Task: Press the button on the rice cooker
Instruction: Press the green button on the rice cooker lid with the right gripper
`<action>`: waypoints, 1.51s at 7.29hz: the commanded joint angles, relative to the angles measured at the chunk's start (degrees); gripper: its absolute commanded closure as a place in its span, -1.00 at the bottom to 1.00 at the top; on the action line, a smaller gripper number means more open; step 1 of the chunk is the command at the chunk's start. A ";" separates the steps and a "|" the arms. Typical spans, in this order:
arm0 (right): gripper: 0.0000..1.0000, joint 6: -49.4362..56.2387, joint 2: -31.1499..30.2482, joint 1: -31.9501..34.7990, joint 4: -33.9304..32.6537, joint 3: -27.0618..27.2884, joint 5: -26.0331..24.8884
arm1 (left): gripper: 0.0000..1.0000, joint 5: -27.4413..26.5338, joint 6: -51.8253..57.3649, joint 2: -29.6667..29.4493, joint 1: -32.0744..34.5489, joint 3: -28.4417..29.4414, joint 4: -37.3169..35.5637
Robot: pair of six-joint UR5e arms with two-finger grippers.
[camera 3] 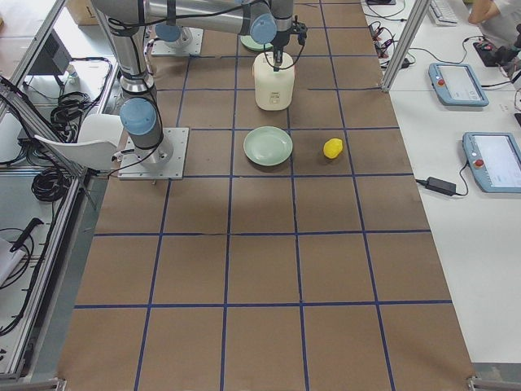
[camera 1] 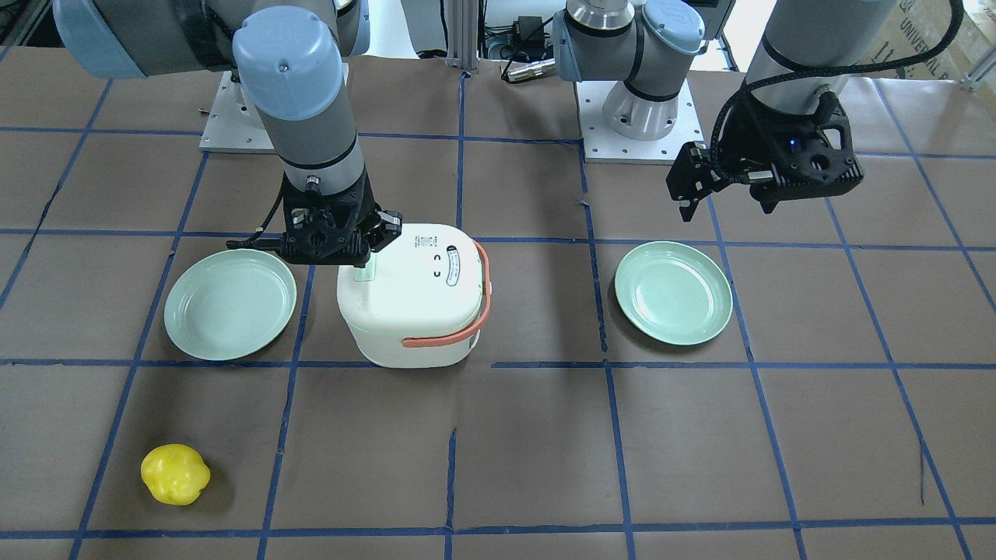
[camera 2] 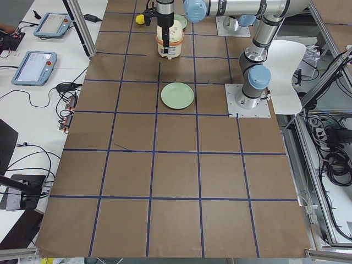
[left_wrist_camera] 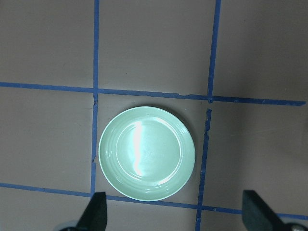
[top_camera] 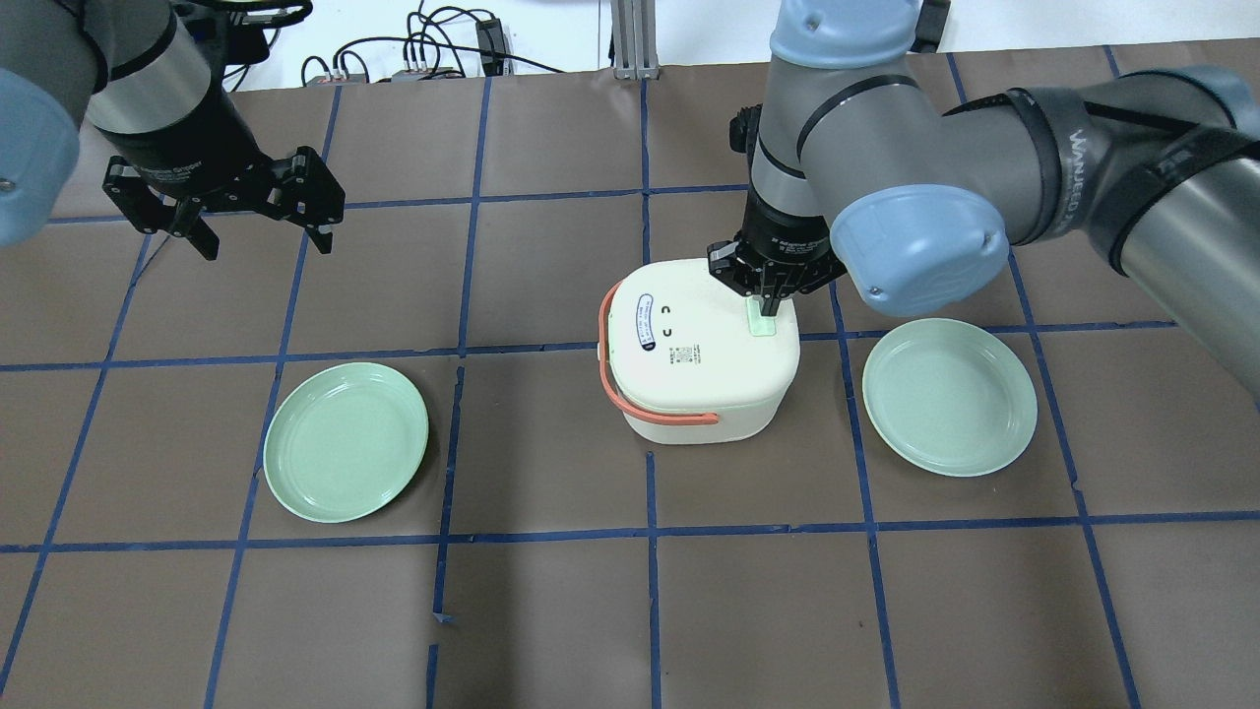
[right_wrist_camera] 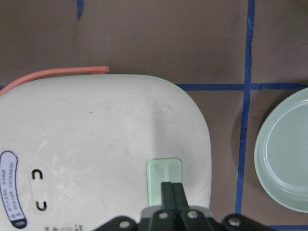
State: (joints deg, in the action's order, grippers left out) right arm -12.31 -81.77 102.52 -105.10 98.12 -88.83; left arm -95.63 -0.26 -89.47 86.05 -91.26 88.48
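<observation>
The white rice cooker (top_camera: 694, 354) with its salmon strap handle (top_camera: 630, 406) stands mid-table, lid closed, also seen in the front view (camera 1: 412, 299). A pale green button (right_wrist_camera: 164, 179) sits on the lid's edge. My right gripper (right_wrist_camera: 172, 188) is shut, its fingertips together and just above that button; it shows in the overhead view (top_camera: 771, 300) and the front view (camera 1: 366, 257). My left gripper (top_camera: 261, 222) is open and empty, held high above the table over a green plate (left_wrist_camera: 147, 153), far from the cooker.
Two pale green plates lie either side of the cooker: one (top_camera: 346, 455) on my left, one (top_camera: 949, 396) on my right. A yellow pepper-like object (camera 1: 175, 474) lies near the table's far edge. Blue tape lines grid the brown table.
</observation>
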 commanded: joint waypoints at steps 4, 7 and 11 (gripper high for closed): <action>0.91 0.53 0.56 -0.04 -1.42 -0.12 -0.12 | -1.00 0.00 0.00 0.00 0.00 -0.06 0.02; 0.90 0.36 1.00 -0.40 -1.42 -0.12 -0.03 | -1.00 0.00 0.00 0.00 0.00 0.03 0.02; 0.89 0.44 1.00 -0.04 -1.51 0.31 -0.03 | -1.00 0.00 0.00 0.00 0.00 -0.06 0.02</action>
State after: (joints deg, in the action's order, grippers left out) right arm -11.93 -80.86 102.39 -106.61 98.21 -88.86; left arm -95.63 -0.26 -89.47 86.05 -91.24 88.51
